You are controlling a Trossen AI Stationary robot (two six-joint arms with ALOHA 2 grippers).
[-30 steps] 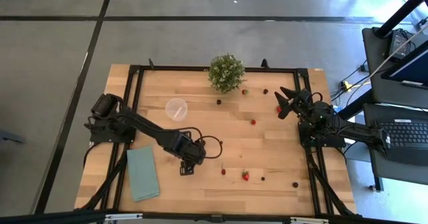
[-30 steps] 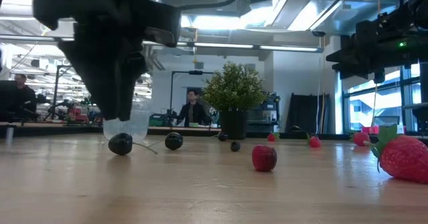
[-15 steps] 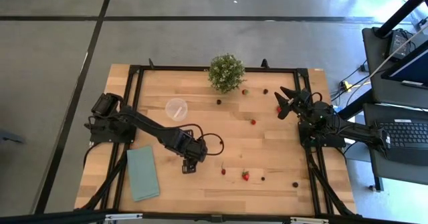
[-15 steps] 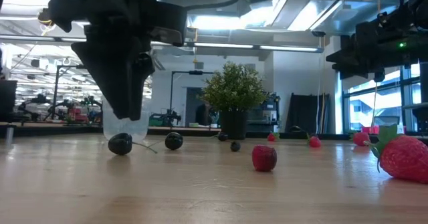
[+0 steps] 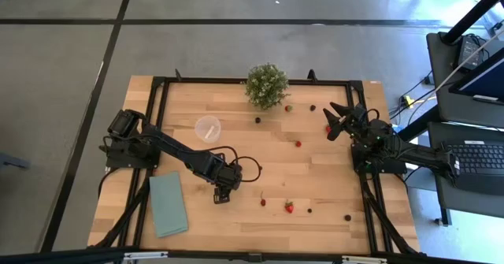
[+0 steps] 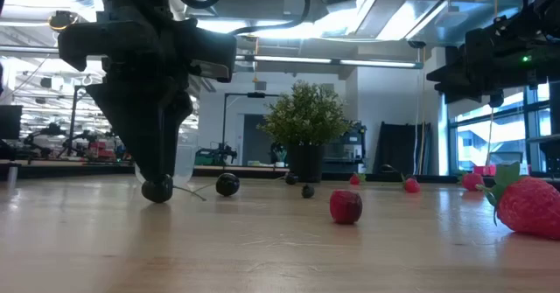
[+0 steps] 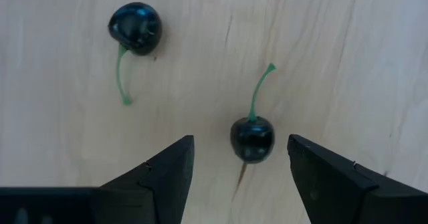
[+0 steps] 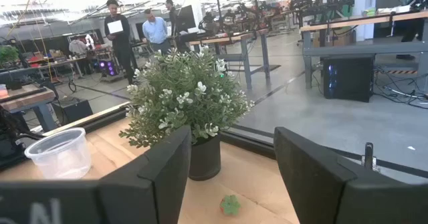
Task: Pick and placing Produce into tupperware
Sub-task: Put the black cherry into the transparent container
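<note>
Down on the wooden counter [image 5: 315, 169], left pincer [image 7: 239, 158] spread wide around a dark round cherry [image 7: 252, 138], gripping nothing. Farther off, clear round plastic cup [image 5: 208, 128] beside the bushy green potted plant [image 5: 265, 86]. To the right of the plant, right pincer [image 5: 333, 116] raised, open, empty.

Grey concrete floor [image 5: 236, 43] surrounds the wooden table [image 5: 315, 169]; a laptop desk [image 5: 472, 158] stands at three o'clock; ceiling lights [image 6: 289, 31] glow overhead.
</note>
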